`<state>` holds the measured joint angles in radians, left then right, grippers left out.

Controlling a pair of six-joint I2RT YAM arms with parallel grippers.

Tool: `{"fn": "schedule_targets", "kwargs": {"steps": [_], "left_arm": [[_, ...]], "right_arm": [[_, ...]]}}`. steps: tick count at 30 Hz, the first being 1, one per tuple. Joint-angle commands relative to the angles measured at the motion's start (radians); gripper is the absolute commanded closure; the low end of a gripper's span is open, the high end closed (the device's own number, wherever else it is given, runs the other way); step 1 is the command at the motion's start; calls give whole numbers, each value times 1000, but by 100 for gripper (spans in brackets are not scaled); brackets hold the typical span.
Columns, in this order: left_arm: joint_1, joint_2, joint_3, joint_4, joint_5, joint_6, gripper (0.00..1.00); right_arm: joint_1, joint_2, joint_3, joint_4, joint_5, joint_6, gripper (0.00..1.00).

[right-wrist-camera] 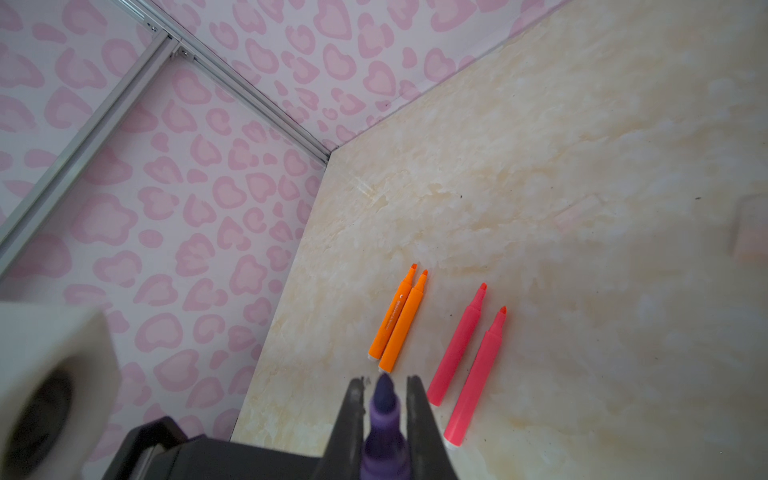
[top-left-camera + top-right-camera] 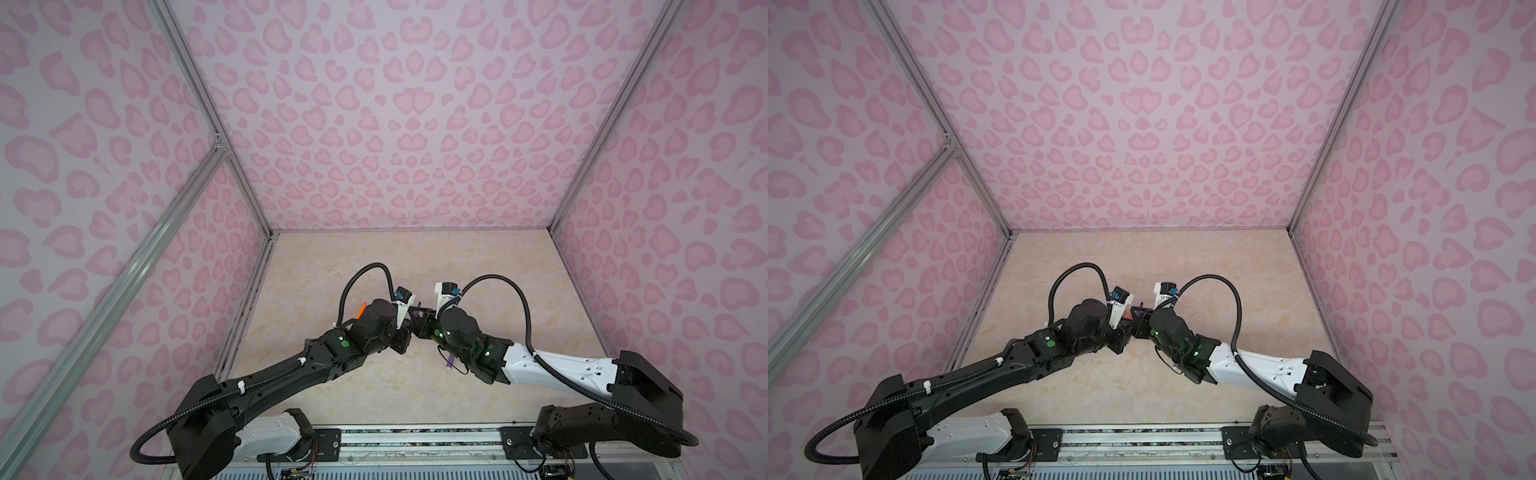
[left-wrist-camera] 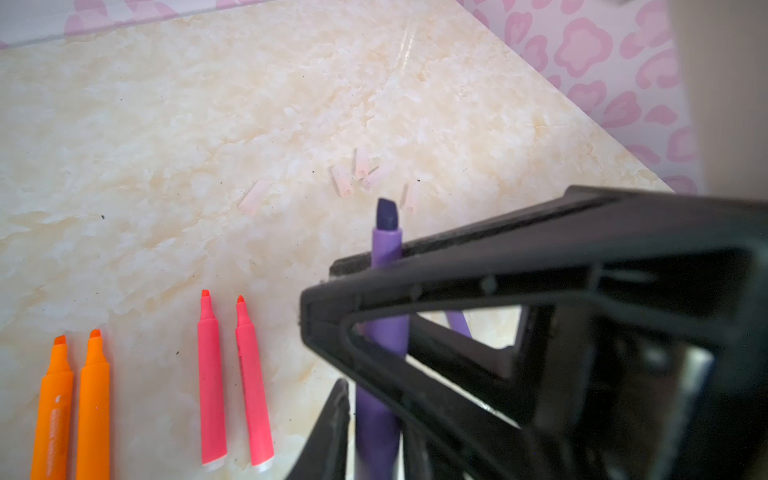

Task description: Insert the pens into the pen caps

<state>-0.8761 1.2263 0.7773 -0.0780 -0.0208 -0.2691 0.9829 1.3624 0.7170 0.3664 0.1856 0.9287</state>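
Observation:
Both grippers meet above the middle of the table. My right gripper (image 1: 385, 395) is shut on a purple pen (image 1: 383, 419), whose dark tip pokes out between the fingers. In the left wrist view the same purple pen (image 3: 387, 245) passes through my left gripper (image 3: 376, 415), whose jaws stand slightly parted with thin gaps on both sides of the barrel. Two orange pens (image 3: 56, 407) and two pink-red pens (image 3: 212, 374) lie side by side on the table. Several pale pen caps (image 3: 361, 162) lie scattered beyond them. A second purple pen (image 2: 574, 362) lies under the right arm.
The marble-look table (image 2: 478, 270) is boxed in by pink patterned walls (image 2: 395, 124) at the back and on both sides. The left arm (image 2: 291, 374) and right arm (image 2: 540, 365) reach in from the front rail (image 2: 415, 436). An orange pen (image 2: 361, 309) shows past the left wrist.

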Motion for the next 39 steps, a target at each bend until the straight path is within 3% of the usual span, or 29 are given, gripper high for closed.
{"fn": "schedule_targets", "kwargs": {"steps": [1,13,18,20,25,27,32,39], "left_arm": [[-1,-5,3,54,0,-1,71],[0,-43,-22,75,-12,0,73],[0,-60,-30,79,-14,4,93],[0,-64,-34,82,-20,0,97],[6,-74,-40,78,-84,-18,97],[27,-76,-42,67,-111,-39,97],[116,-98,-74,55,-130,-115,97],[176,-141,-105,25,-201,-188,97]], "right_arm": [[14,4,-3,40,-22,11,100],[25,11,-8,63,-35,27,100],[27,6,-12,66,-31,25,99],[27,-1,-17,67,-28,18,89],[27,-45,-21,26,15,-15,46],[26,-66,-23,-6,55,-26,34],[24,-117,-36,-59,196,-50,21],[-33,-179,55,-276,359,-121,19]]}}
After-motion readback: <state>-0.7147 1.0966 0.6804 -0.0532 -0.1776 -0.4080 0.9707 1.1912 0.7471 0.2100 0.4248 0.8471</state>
